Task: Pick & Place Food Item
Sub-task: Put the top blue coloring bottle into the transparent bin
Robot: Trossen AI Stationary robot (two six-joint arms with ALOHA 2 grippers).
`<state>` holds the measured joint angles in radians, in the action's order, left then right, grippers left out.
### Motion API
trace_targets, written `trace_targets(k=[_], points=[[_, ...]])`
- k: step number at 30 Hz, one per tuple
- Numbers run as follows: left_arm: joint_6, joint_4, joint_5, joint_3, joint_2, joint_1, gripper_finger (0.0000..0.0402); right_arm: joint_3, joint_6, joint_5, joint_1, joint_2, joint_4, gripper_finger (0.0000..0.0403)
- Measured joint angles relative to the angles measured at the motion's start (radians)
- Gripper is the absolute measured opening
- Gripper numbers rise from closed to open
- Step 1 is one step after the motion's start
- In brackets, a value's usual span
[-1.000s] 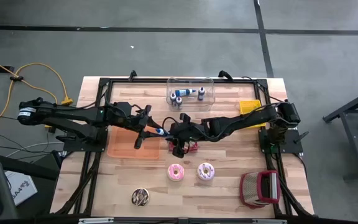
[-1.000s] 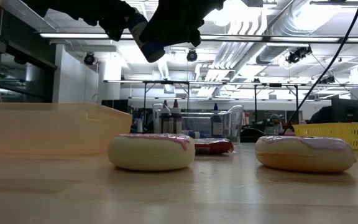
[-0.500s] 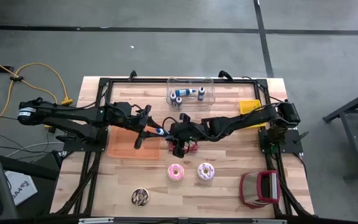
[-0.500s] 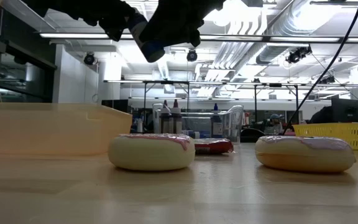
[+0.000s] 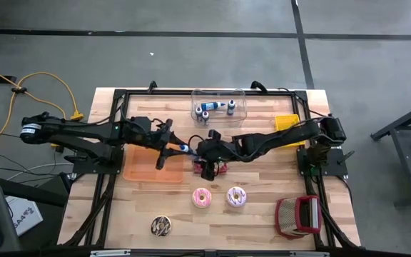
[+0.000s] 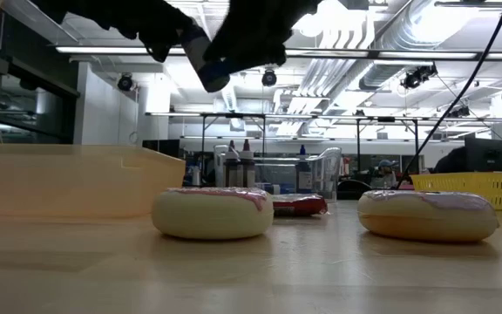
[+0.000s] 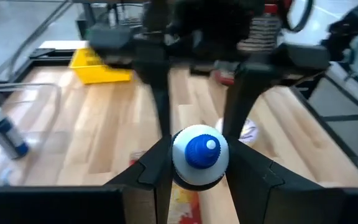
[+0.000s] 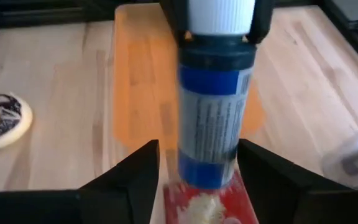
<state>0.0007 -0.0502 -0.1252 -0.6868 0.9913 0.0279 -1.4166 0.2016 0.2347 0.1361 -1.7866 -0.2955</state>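
A white bottle with a blue label (image 8: 209, 106) hangs above the table, over the right edge of the orange tray (image 5: 148, 168). My left gripper (image 5: 173, 147) reaches in from the table's left and is shut on the bottle's cap end. My right gripper (image 8: 204, 171) comes from the right and is open. Its two fingers stand either side of the bottle's base end, and a gap shows beside one of them. A red packet (image 5: 217, 170) lies flat on the table below the bottle. Two pink-iced donuts (image 5: 202, 198) (image 5: 235, 196) and a chocolate one (image 5: 161, 226) rest nearer the front. My left gripper pinches the bottle's white ribbed cap (image 8: 222, 14) between its two fingers. The fingers come roughly level from the table's left and lie along the bottle. The bottle sticks out beyond them toward my right gripper, lifted clear of the tray and table.
A clear bin (image 5: 218, 107) holding several small bottles stands at the far middle, and a yellow basket (image 5: 285, 123) at the far right. A red and white object (image 5: 298, 216) sits at the near right. Bare wood shows between the donuts and the front edge.
My right gripper has opened around the bottle's base end while staying where it was. The bottle has stayed lifted in my left gripper and has barely shifted.
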Motion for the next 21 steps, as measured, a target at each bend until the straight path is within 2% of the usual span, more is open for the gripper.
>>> trace_targets(k=[8,16,21], points=[[-0.007,-0.002,0.004,0.000,0.000,0.067,0.0116,0.001,0.020,0.080,-0.008,0.088,-0.225,0.0203],[-0.027,0.001,0.007,0.000,0.000,0.155,0.0116,0.000,0.029,0.047,-0.004,0.160,-0.414,0.0204],[-0.033,0.006,0.003,0.000,0.000,0.191,0.0117,-0.001,0.046,0.024,0.001,0.236,-0.613,0.0204]])
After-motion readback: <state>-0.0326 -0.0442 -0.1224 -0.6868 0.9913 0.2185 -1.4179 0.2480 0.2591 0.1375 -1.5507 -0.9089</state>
